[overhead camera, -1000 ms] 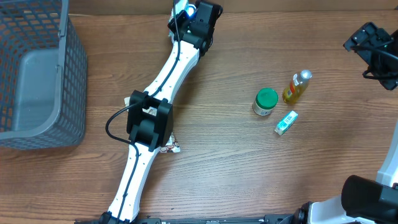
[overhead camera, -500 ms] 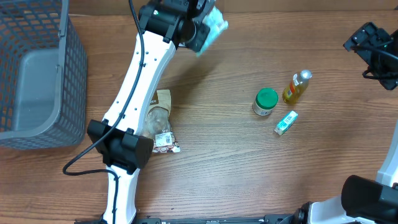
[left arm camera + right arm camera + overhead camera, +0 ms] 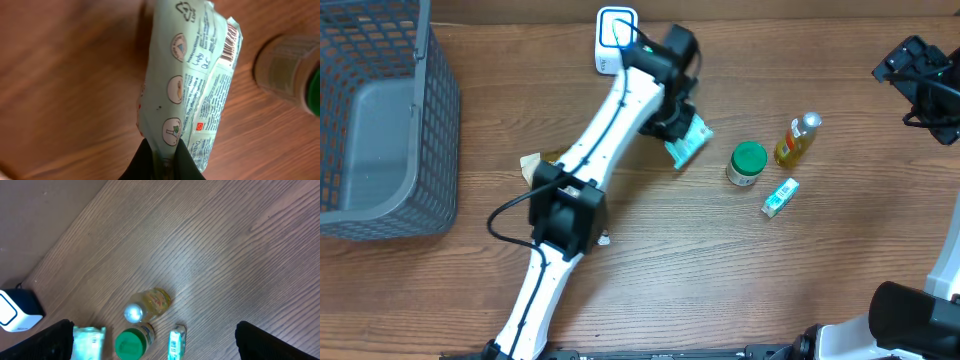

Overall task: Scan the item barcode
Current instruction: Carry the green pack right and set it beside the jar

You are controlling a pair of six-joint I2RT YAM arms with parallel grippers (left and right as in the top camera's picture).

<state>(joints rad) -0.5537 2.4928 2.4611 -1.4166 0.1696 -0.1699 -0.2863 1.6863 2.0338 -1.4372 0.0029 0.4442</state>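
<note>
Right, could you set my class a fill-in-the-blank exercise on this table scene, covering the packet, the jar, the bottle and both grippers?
The left gripper is ____ on the pale green packet.
The jar has a ____ lid.
The right gripper has its jaws ____, holding nothing.
The bottle beside the jar holds ____ liquid.
Missing words: shut; green; open; yellow.

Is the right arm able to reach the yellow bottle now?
Probably yes. The right pincer is open and empty, and only bare table lies between it and the bottle. The jar and box sit on the bottle's far side, out of the way.
</note>
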